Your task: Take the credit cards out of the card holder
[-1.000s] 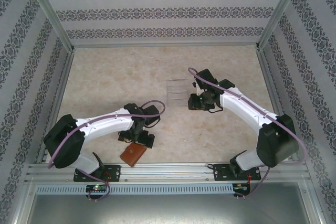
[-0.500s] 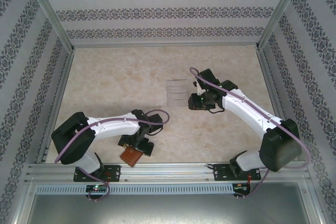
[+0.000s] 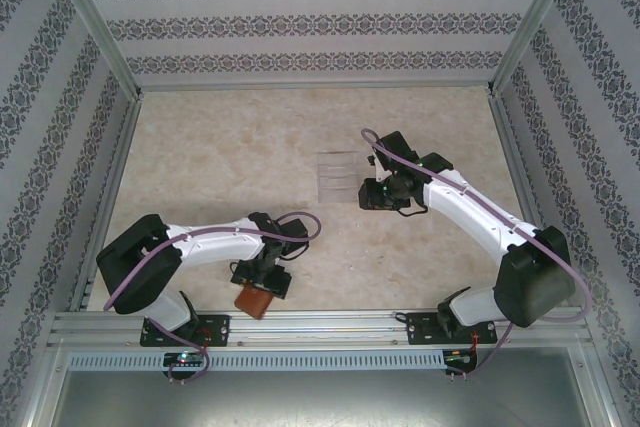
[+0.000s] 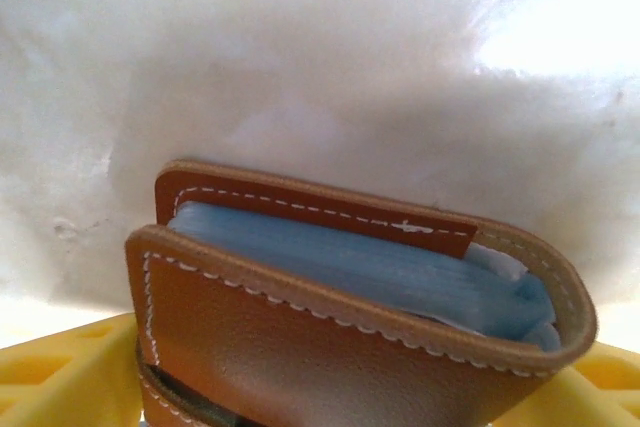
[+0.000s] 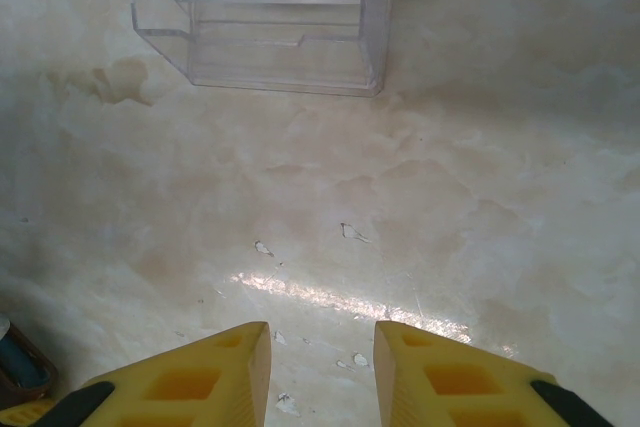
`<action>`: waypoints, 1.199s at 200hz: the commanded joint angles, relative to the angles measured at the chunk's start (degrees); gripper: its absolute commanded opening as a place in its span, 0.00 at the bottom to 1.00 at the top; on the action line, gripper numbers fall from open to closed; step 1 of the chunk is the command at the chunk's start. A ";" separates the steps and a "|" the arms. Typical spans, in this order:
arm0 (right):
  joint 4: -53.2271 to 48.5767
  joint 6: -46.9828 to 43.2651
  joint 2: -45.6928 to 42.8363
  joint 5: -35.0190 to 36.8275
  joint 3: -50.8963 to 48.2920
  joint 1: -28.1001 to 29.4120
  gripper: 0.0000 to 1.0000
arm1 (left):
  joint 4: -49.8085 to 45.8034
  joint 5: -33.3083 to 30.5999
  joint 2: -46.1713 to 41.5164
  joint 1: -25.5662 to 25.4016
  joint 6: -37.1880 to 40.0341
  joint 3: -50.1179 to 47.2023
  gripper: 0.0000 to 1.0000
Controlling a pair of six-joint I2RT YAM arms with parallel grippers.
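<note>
Change: the left arm has swung in toward the near edge, and the left gripper (image 3: 262,285) now sits down over the small reddish-brown folding leather card holder (image 3: 252,301), where a moment ago it hung just beyond it.
Meaning for the task: the pick-up of the holder seems to be starting; no credit cards lie out on the pale marbled table (image 3: 220,147), so emptying looks not yet begun.
Holder's place: at about 7 o'clock on the table, close to the near rail.
Holder and left jaws: in the left wrist view the holder fills the space between the yellow fingers (image 4: 70,367), fold at 3 o'clock, grey-blue inner sleeves (image 4: 380,267) showing at 12.
Left jaws: wide, one on each side of the holder; whether they already press it, I cannot tell.
Right jaws: the right gripper (image 5: 322,377) stands partly parted and empty, with the clear acrylic tiered stand (image 5: 270,17) at 11 o'clock.
</note>
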 commanded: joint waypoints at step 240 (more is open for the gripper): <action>8.28 5.93 -1.37 -5.09 -8.20 1.24 0.34 | 14.58 1.21 15.84 11.98 -7.32 22.13 0.87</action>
